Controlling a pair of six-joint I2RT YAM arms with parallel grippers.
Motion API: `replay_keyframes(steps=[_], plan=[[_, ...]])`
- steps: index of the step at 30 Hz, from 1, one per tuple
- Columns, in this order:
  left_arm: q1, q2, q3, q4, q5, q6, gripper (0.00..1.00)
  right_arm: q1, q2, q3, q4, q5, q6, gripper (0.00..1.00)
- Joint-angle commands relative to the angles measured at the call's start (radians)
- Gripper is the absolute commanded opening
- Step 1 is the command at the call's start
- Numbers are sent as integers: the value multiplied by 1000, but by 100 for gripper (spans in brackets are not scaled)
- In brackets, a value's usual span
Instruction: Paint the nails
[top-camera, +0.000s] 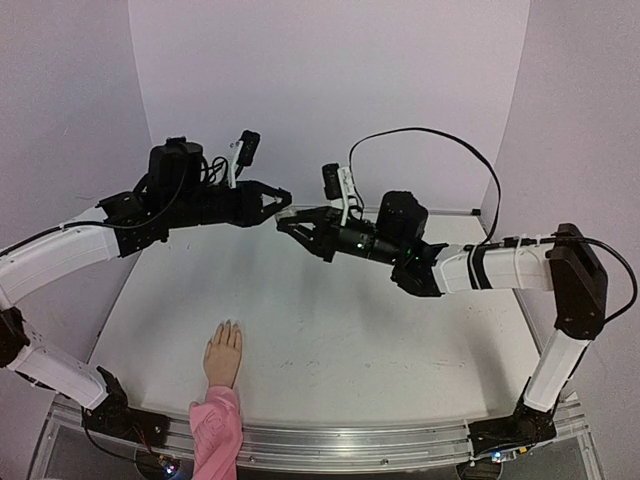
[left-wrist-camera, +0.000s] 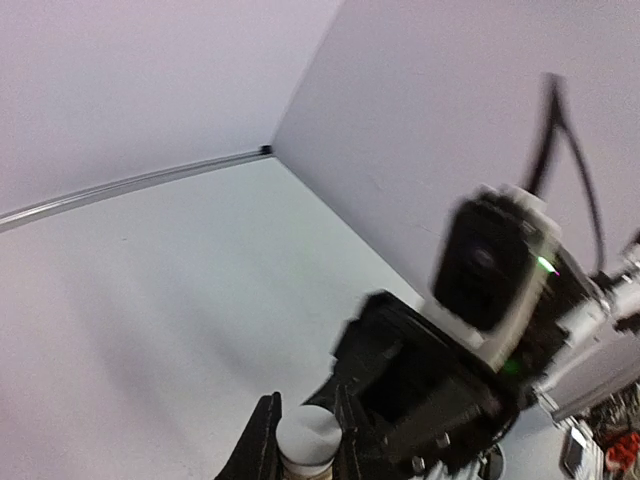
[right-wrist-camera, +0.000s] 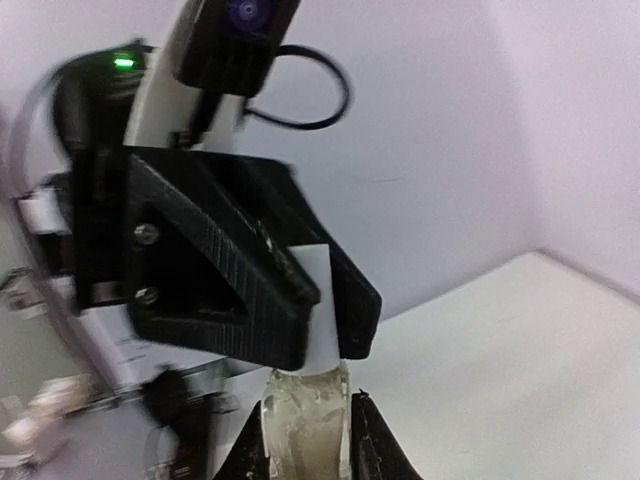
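Left gripper (top-camera: 282, 197) pinches the white cap (left-wrist-camera: 308, 436); right gripper (top-camera: 291, 224) clamps the small bottle (right-wrist-camera: 303, 425) (both aloft, mid-scene). The bottle looks unopened, so no painting has started. The nails (top-camera: 229, 327) look bare and skin-coloured on the mannequin hand (top-camera: 222, 358), which lies flat near the table (top-camera: 400, 350) edge, well apart.

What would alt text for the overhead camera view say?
Two robot arms meet in mid-air, the left gripper and right gripper both clamped on a small bottle. A mannequin hand lies on the white table.
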Motion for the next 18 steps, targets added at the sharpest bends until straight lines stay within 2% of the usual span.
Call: replay_keyframes(steps=[1, 2, 4, 9, 10, 11, 12, 14, 16, 18], plan=[[-33, 76, 169, -285, -404, -107, 0, 124, -73, 24, -228, 1206, -452, 0], [-35, 100, 192, -299, -426, -125, 0, 129, -60, 8, -199, 1287, -503, 0], [-37, 148, 230, -304, -413, -144, 0, 129, -48, 5, -190, 1295, -520, 0], [-37, 195, 261, -262, -269, -135, 0, 129, -57, 21, -215, 1029, -482, 0], [-37, 189, 253, -241, -242, -126, 6, 125, -62, 18, -213, 963, -480, 0], [-37, 176, 229, -212, -209, -116, 18, 116, -68, 13, -209, 890, -476, 0], [-36, 161, 208, -179, -173, -104, 36, 104, -77, 3, -201, 805, -463, 0], [-36, 123, 171, -134, -108, -82, 60, 68, -100, -25, -175, 648, -396, 0], [-36, 83, 152, -127, -73, -58, 73, 23, -119, -53, -151, 467, -347, 0], [-35, 43, 129, -127, -50, -31, 81, -23, -124, -58, -131, 239, -302, 0]])
